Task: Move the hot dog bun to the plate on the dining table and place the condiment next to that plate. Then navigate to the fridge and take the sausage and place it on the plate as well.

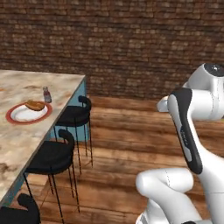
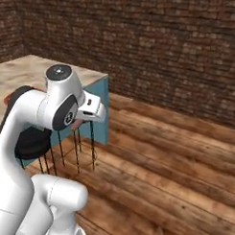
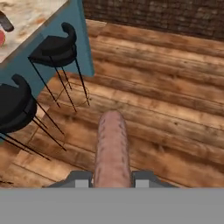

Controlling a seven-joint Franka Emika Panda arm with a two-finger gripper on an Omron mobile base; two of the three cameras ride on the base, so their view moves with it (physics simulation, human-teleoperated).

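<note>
Reddish-brown sausage [image 3: 112,146] pinched between gripper [image 3: 112,179] fingertips [image 3: 81,178], sticking straight out ahead, hanging over wooden plank floor [image 3: 175,109]. Marbled dining table [image 1: 26,135] off to left, well apart from gripper. On it: red-rimmed plate [image 1: 17,117] with hot dog bun [image 1: 35,105] resting at its far edge; condiment [image 1: 47,94] upright just beside plate. Black stools [image 1: 54,155] along table's teal side. Brick wall [image 1: 131,43] behind.

You've got the dining table [image 1: 26,144] carrying the plate [image 1: 17,117] near its stool-side edge, hot dog bun [image 1: 35,105] on it, condiment [image 1: 47,94] just beyond.
</note>
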